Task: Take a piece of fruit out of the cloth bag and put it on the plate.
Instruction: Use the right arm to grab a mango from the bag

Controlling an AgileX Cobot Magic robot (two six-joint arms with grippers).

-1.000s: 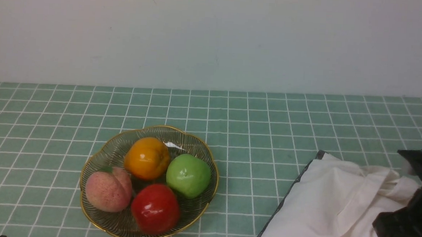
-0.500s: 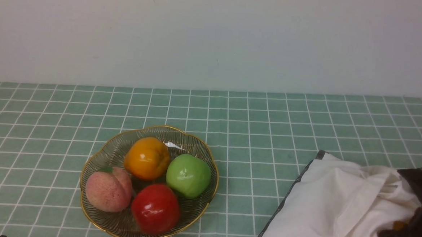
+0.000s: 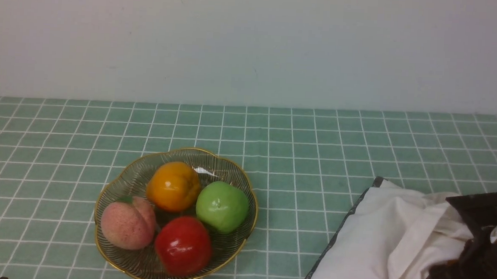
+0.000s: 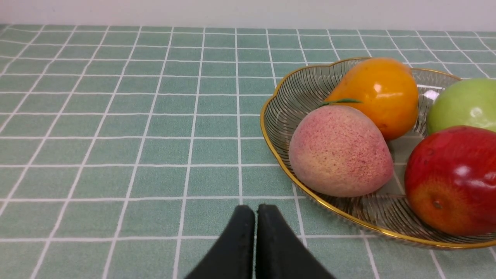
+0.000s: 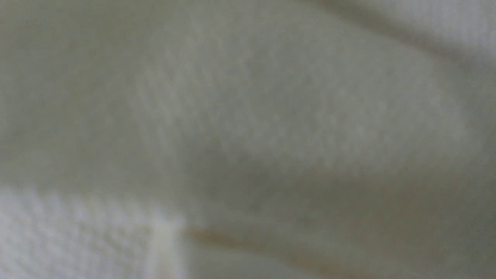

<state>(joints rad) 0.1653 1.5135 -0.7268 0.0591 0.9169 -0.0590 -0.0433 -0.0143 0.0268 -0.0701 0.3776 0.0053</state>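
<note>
The off-white cloth bag [image 3: 379, 244] lies crumpled at the front right, its dark edge strip facing the plate. My right arm [image 3: 481, 249] is black and pushes down into the bag's folds. Its fingers are hidden by cloth, and the right wrist view shows only blurred cloth [image 5: 271, 116]. The mango-like piece of fruit is hidden; only a tiny orange patch [image 3: 451, 263] shows beside the arm. The gold-rimmed glass plate [image 3: 246, 180] stands left of the bag. My left gripper [image 4: 255, 209] is shut and empty, well above the tablecloth just short of the plate's rim [image 4: 271, 151].
The plate holds a squat orange fruit [image 3: 173, 186], a green apple [image 3: 222, 206], a red apple [image 3: 183, 246] and a pink peach [image 3: 127, 222]. A green checked cloth covers the table and a plain wall stands behind it.
My right arm has moved down and to the left, deeper into the bag, and the cloth folds have shifted around it. The plate and its fruits have not moved.
</note>
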